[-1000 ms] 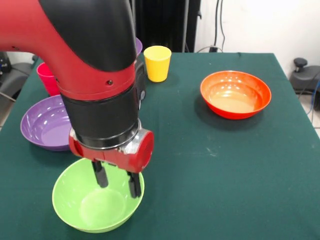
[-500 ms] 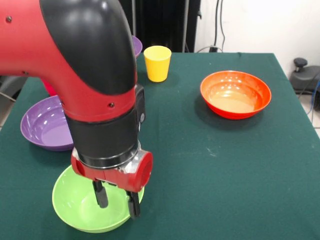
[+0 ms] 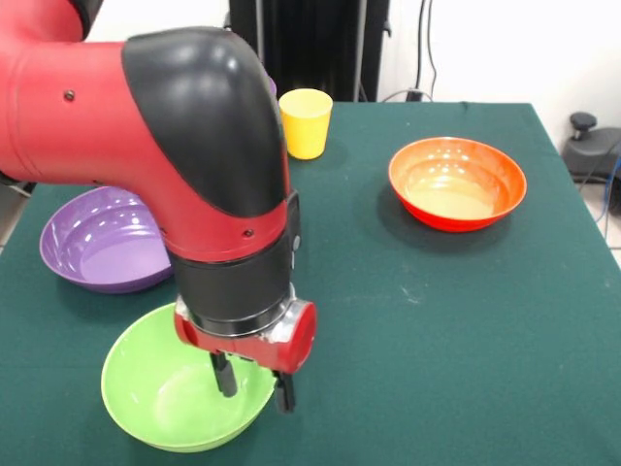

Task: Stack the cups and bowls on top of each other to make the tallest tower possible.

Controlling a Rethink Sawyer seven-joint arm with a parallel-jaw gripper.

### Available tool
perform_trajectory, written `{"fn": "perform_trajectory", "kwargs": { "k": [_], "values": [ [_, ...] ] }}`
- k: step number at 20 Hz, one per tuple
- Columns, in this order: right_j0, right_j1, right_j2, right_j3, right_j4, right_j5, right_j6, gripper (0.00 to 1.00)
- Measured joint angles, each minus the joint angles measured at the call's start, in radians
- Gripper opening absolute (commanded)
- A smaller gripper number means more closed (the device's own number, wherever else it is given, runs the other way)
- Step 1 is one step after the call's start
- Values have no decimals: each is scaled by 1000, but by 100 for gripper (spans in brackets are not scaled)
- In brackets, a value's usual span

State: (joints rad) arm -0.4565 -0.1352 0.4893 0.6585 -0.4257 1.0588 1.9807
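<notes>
A lime green bowl (image 3: 170,400) sits at the near left of the table. My gripper (image 3: 254,385) hangs low over its right rim, open. One finger (image 3: 225,375) is inside the bowl and the other stands just outside the rim. A wide purple bowl (image 3: 92,248) lies behind the green one, partly covered by my arm. The orange bowl (image 3: 456,184) rests at the far right, and a yellow cup (image 3: 306,123) stands upright at the far middle. No tower shows, and the arm hides the table's far left.
The green tablecloth (image 3: 417,340) covers the table. A sliver of another purple bowl (image 3: 273,90) peeks out beside my arm, left of the yellow cup. Black cables and a dark stand are behind the table's far edge.
My gripper has shifted right and slightly down, from over the green bowl's middle to astride its right rim. The bowls and the yellow cup have stayed put.
</notes>
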Motion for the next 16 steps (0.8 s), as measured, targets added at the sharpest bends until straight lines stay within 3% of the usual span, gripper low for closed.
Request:
{"fn": "perform_trajectory", "kwargs": {
  "k": [14, 15, 16],
  "values": [
    [-4, 18, -26, 73, 0, -63, 0, 100],
    [-7, 28, -30, 73, 1, -79, 0, 0],
    [-8, 28, -30, 73, 1, -80, 0, 0]
  ]
}}
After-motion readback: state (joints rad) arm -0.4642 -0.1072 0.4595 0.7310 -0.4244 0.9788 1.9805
